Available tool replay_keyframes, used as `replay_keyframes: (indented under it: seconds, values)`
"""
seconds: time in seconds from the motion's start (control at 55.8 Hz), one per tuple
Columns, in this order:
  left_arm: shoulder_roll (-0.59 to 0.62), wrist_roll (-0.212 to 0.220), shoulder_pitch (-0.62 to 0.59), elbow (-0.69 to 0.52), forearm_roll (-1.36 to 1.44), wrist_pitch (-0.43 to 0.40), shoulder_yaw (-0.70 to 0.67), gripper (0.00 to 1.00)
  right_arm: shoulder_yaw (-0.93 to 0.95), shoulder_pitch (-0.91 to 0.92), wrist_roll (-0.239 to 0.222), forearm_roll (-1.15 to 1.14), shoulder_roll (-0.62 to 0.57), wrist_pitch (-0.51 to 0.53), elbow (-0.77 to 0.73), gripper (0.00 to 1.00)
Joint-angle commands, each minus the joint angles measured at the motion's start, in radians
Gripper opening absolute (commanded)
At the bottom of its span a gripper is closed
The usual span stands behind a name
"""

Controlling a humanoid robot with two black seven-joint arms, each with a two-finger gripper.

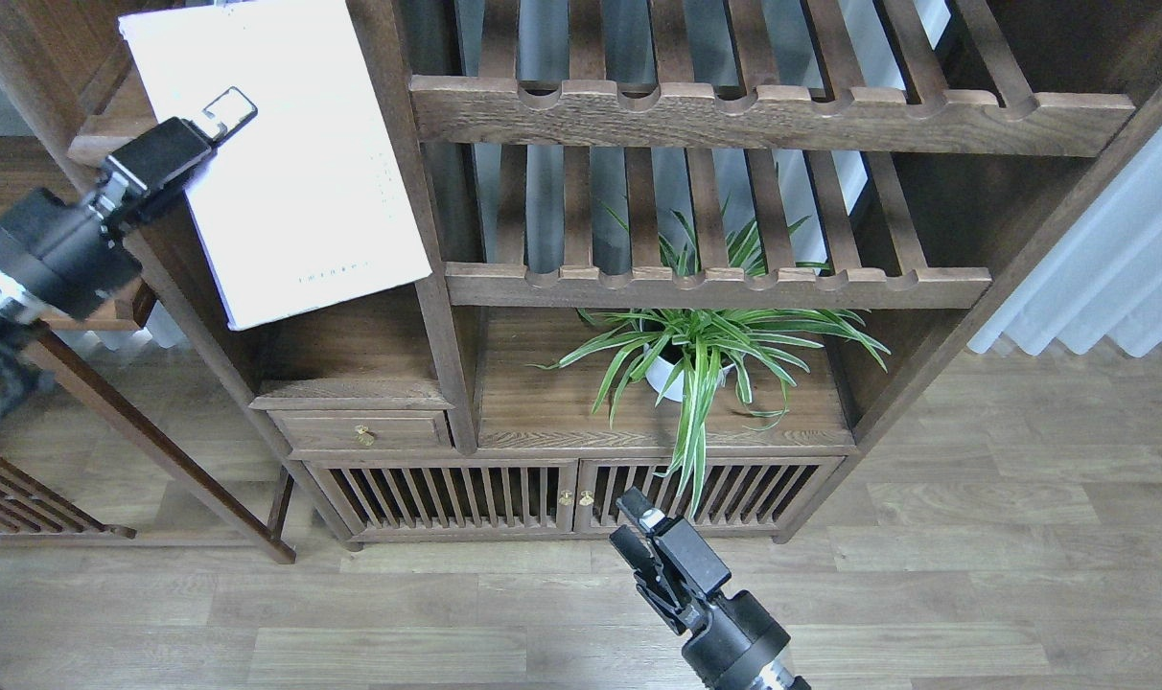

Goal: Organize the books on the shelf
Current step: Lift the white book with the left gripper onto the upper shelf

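My left gripper (219,113) is shut on the white paperback (298,172) and holds it high at the top left, cover facing me, in front of the shelf (95,144), of which only a bit of the moulded front edge shows. One finger lies on the cover; the other is behind the book. The dark red book and the black-and-lime-green book are hidden behind the white one. My right gripper (629,522) is open and empty, low in the middle, in front of the cabinet doors.
Two slatted racks (715,115) with scalloped rails fill the upper middle. A potted spider plant (696,355) stands below them. A small drawer (365,431) and slatted cabinet doors (562,494) sit low. A wooden side table (25,240) stands at the left.
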Motion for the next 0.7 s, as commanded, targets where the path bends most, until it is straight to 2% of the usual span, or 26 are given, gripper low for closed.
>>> replay_keyframes:
  seconds: [0.0, 0.125, 0.269, 0.305, 0.376, 0.681]
  values:
    - [0.069, -0.003, -0.147, 0.001, -0.034, 0.001, -0.001, 0.0, 0.001, 0.0, 0.0, 0.001, 0.001, 0.0, -0.007, 0.99]
    - [0.153, -0.002, -0.21, 0.002, -0.057, 0.001, -0.003, 0.0, 0.003, 0.001, 0.0, 0.0, 0.005, 0.0, -0.015, 0.99]
    - [0.304, 0.021, -0.214, 0.013, -0.053, 0.001, -0.003, 0.0, 0.02, 0.003, 0.0, 0.0, 0.008, 0.0, -0.018, 0.99]
    - [0.339, 0.038, -0.214, 0.022, -0.048, 0.001, -0.004, 0.0, 0.02, 0.003, 0.0, 0.0, 0.008, 0.0, -0.018, 0.99]
    - [0.393, 0.116, -0.228, 0.059, -0.038, 0.001, -0.018, 0.0, 0.021, 0.003, 0.0, 0.0, 0.008, 0.0, -0.018, 0.99]
    - [0.381, 0.122, -0.325, 0.174, 0.086, 0.001, -0.046, 0.0, 0.021, 0.011, -0.001, 0.0, 0.019, 0.0, -0.018, 0.99]
